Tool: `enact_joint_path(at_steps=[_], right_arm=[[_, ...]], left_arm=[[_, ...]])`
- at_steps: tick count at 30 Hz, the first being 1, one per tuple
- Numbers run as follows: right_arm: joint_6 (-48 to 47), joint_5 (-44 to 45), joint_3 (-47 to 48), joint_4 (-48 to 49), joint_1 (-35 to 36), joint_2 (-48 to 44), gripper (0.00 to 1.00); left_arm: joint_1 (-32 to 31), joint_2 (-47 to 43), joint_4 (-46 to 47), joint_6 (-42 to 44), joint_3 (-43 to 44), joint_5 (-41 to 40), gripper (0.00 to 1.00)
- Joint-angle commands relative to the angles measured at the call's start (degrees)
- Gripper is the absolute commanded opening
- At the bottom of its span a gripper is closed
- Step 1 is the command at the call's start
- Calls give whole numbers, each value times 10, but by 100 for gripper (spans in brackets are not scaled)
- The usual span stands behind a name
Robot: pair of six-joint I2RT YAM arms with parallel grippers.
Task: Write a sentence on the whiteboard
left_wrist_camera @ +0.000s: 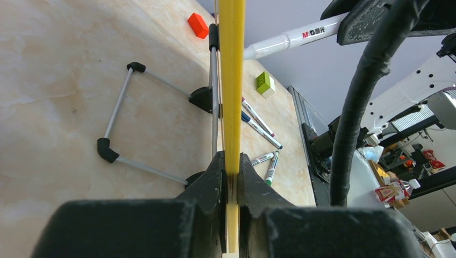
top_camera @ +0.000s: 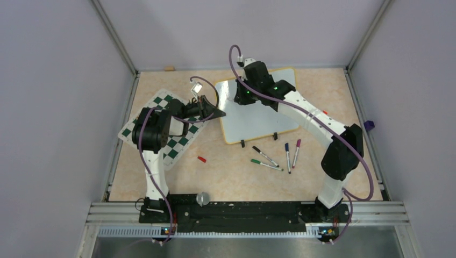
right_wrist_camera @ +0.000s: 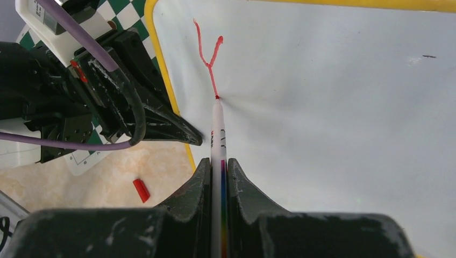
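The whiteboard (top_camera: 261, 121), white with a yellow frame, lies propped at the middle back of the table. My left gripper (top_camera: 218, 113) is shut on its left edge; in the left wrist view the jaws (left_wrist_camera: 231, 161) pinch the yellow frame (left_wrist_camera: 232, 80). My right gripper (top_camera: 237, 98) hovers over the board's upper left. It is shut on a white-barrelled red marker (right_wrist_camera: 218, 129), and the right gripper (right_wrist_camera: 219, 167) holds it with the tip touching the whiteboard (right_wrist_camera: 322, 107). A red Y-shaped stroke (right_wrist_camera: 207, 54) ends at the tip.
A green-and-white chess mat (top_camera: 172, 137) lies left of the board under the left arm. A red cap (top_camera: 201, 159) and several markers (top_camera: 279, 156) lie in front of the board. The board's wire stand (left_wrist_camera: 121, 102) rests on the table. Small green (left_wrist_camera: 264, 83) and orange (left_wrist_camera: 198, 25) blocks lie beyond.
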Motion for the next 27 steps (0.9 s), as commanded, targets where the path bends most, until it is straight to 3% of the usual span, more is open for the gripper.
enact_joint_path(at_steps=[1,27], right_arm=[[-1,-2,17,15,-7,-28,0],[-30,-10,36,20,-30,-42,0]], left_arm=[[-15,-25,63,6,-6,61,0],[-15,-28,63,8,-8,62,0]])
